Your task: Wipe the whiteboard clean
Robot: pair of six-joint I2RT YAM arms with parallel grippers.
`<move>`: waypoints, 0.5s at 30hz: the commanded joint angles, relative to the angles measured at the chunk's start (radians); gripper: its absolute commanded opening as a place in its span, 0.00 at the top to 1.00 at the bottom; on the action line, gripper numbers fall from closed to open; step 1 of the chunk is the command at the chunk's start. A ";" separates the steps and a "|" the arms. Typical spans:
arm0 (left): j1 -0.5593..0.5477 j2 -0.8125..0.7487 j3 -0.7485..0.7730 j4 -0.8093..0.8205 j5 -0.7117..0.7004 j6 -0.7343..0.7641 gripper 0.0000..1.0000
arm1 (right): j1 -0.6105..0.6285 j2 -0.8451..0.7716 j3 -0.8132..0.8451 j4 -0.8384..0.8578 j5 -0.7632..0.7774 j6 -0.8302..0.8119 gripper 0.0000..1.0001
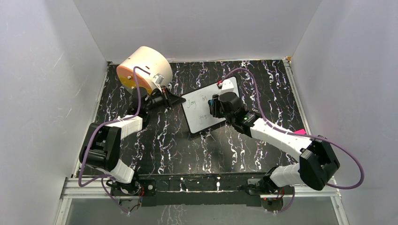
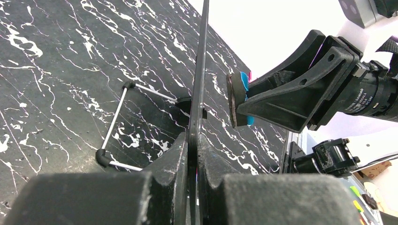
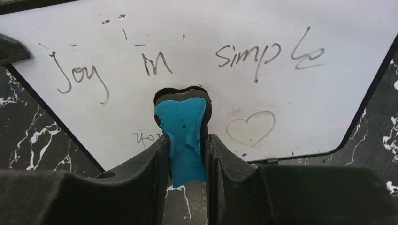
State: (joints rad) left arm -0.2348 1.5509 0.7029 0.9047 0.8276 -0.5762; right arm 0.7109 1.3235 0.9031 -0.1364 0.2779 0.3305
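Note:
The whiteboard (image 1: 199,117) stands tilted at the table's middle, with the handwriting "Joy in simple" and a heart (image 3: 250,127) on its face (image 3: 281,89). My left gripper (image 1: 179,100) is shut on the board's left edge, which shows edge-on in the left wrist view (image 2: 200,70) between my fingers (image 2: 180,154). My right gripper (image 1: 215,107) is shut on a blue eraser (image 3: 184,136) with a dark pad. The pad (image 2: 233,101) faces the board's written side, with a small gap between them.
A large cream cylinder with an orange face (image 1: 143,68) lies at the back left, just behind my left gripper. The board's wire foot (image 2: 115,126) rests on the black marbled table (image 1: 155,136). White walls enclose three sides. A small pink item (image 1: 300,131) lies by my right arm.

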 commanded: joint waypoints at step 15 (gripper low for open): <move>0.005 0.046 0.007 0.022 0.127 0.149 1.00 | 0.094 0.127 0.047 0.381 -0.037 -0.296 0.78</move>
State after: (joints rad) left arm -0.2298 1.5616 0.7033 0.9039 0.8967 -0.4957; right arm 0.7979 1.4559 0.9203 0.0799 0.2550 0.1070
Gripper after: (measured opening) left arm 0.056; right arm 0.280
